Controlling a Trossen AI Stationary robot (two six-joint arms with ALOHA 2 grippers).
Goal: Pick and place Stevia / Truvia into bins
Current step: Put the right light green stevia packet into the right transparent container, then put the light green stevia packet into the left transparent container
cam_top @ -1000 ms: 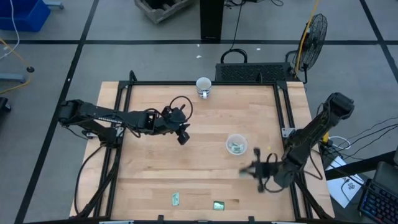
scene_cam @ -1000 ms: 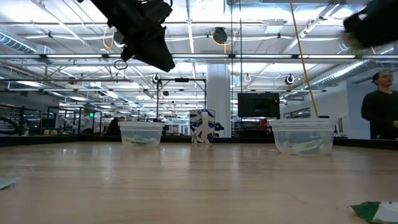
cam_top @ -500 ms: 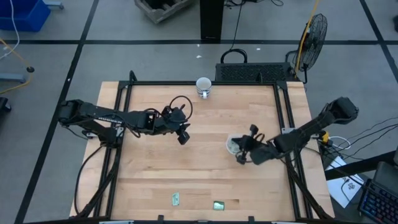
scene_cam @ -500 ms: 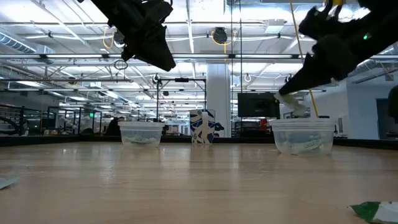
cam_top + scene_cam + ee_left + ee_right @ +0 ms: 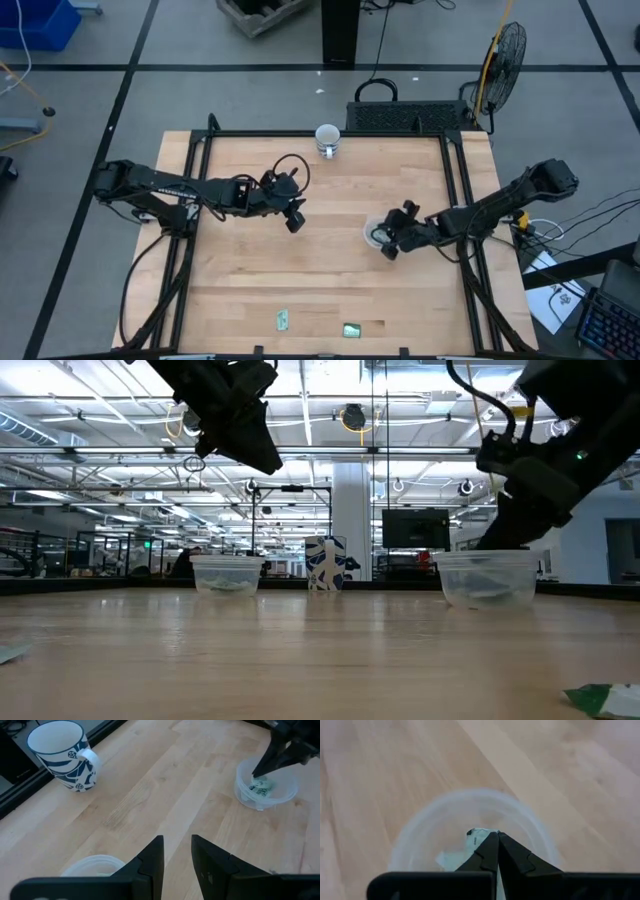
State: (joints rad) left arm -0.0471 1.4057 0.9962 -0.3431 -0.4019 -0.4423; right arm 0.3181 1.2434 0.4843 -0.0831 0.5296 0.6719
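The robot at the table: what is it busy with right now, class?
It is sorting green and white sweetener packets into clear cups. The right gripper hangs over the right-hand cup, fingers shut on a packet above the ones already in the cup. The left gripper waits, fingers apart, above the other clear cup. Two more packets lie near the table's front edge. A blue and white mug stands at the far edge, untouched.
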